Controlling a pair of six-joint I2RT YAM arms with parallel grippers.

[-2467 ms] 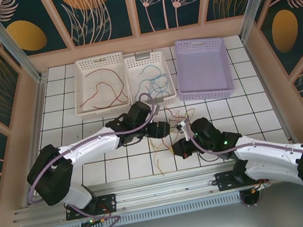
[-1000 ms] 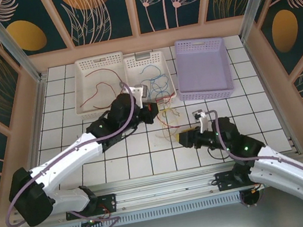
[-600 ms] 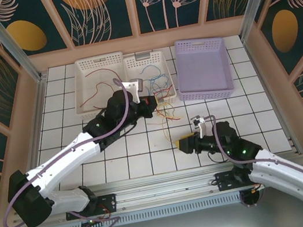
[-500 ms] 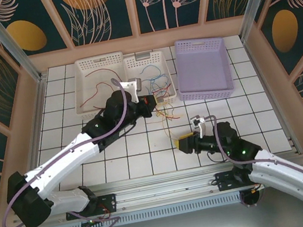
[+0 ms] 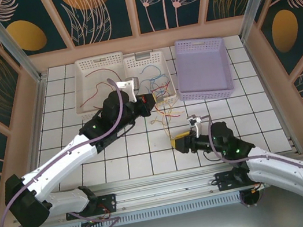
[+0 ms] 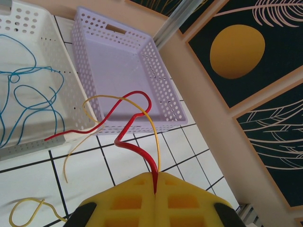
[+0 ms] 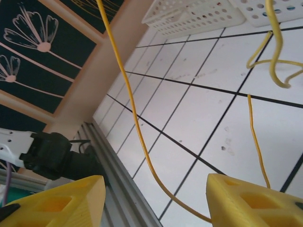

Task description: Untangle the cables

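Cables: left jaws pinch thin red wire [image 6: 130, 126] toward twelve o'clock — likely freeing it from thin yellow wire [image 7: 131, 101] between spread right jaws.

The left arm [image 5: 65, 155] and right arm [image 5: 271, 160] are built alike: white, smooth shells are joined by rounded black housings. A purple-grey cable [image 5: 117, 90] is run along the outside of each arm. A small green light [image 5: 94, 125] is set into a black housing near each wrist. A white bracket [image 5: 128, 83] is mounted at each wrist. The bases [image 5: 91, 205] are black. The fingers [image 6: 123, 203] are yellow, moulded with square recesses and flanked in black.
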